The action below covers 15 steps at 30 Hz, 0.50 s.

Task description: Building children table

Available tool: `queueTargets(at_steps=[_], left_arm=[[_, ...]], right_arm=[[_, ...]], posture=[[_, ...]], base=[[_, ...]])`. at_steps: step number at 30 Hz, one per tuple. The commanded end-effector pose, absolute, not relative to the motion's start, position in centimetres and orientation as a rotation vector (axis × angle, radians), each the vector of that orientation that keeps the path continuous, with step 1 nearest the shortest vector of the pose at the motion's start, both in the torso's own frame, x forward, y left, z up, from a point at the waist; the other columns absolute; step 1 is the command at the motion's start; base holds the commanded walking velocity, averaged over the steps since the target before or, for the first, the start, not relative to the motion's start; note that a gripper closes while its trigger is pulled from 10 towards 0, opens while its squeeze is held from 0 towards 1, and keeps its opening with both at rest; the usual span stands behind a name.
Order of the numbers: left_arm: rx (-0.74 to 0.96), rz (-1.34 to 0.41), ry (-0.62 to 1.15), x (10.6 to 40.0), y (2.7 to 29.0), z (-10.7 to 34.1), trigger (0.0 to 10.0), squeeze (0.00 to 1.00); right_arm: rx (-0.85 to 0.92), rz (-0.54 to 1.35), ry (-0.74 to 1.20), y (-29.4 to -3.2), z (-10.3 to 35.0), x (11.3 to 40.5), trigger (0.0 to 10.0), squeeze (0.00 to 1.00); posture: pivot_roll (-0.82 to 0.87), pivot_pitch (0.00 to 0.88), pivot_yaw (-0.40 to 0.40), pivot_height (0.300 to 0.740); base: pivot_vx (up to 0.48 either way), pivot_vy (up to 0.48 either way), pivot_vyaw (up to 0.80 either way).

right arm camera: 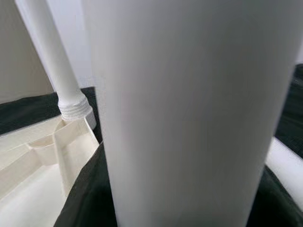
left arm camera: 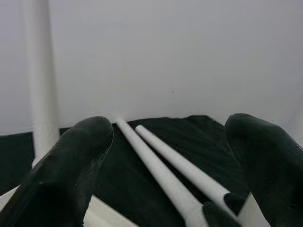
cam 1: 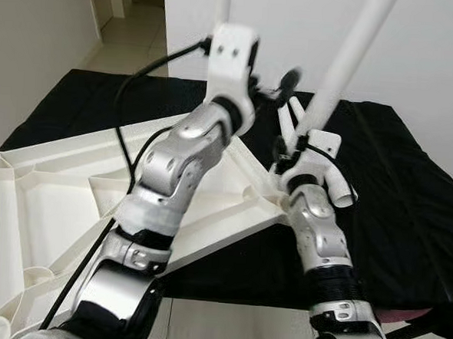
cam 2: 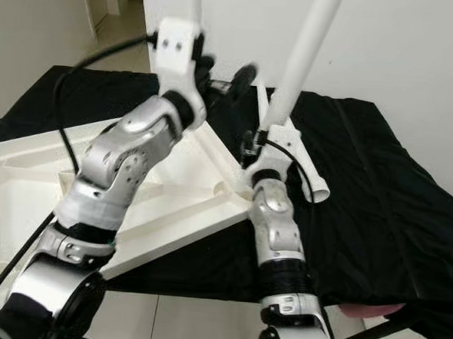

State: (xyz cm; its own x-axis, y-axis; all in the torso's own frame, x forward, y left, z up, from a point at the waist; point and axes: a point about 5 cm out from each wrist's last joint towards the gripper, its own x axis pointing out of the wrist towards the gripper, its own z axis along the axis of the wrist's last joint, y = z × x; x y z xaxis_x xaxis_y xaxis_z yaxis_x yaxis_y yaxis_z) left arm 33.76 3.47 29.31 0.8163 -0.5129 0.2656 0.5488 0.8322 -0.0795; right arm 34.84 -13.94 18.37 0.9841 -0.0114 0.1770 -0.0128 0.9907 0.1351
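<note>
The white tabletop (cam 1: pixel 48 197) lies upside down on a black cloth (cam 1: pixel 408 219), ribs facing up. One white leg (right arm camera: pixel 52 56) stands upright with its threaded end in the far corner socket. My right gripper (cam 1: pixel 301 147) is shut on a second white leg (cam 1: pixel 348 62), which leans up and to the right above the tabletop's right corner and looms close in the right wrist view (right arm camera: pixel 189 113). My left gripper (left arm camera: pixel 165 156) is raised beside the upright leg (cam 1: pixel 221 4), open with nothing between its fingers. Two loose legs (left arm camera: pixel 161 175) lie on the cloth beyond it.
A white wall (cam 1: pixel 418 51) rises directly behind the cloth-covered surface. A doorway and tiled floor (cam 1: pixel 128 25) open at the back left. Pale floor tiles (cam 1: pixel 232 327) show below the cloth's near edge, with a pinkish object (cam 1: pixel 402 315) at the lower right.
</note>
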Motion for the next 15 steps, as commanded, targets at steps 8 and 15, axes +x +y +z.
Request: queueTargets(at_steps=[8,15], left_arm=[[-0.052,-0.545,-0.162,33.4,4.3,25.9,10.0,0.0],[0.064,-0.579,-0.14,32.2,4.9,22.6,10.0,0.0]], right_arm=[[0.082,-0.011,-0.216,-15.4,18.0,33.8,10.0,0.0],[0.086,0.017,-0.203,-15.7,17.2,33.1,10.0,0.0]], posture=[[-0.05,0.0,-0.028,0.74],[-0.05,0.0,-0.04,0.74]], base=[[0.0,0.0,0.0],[0.0,0.0,0.0]])
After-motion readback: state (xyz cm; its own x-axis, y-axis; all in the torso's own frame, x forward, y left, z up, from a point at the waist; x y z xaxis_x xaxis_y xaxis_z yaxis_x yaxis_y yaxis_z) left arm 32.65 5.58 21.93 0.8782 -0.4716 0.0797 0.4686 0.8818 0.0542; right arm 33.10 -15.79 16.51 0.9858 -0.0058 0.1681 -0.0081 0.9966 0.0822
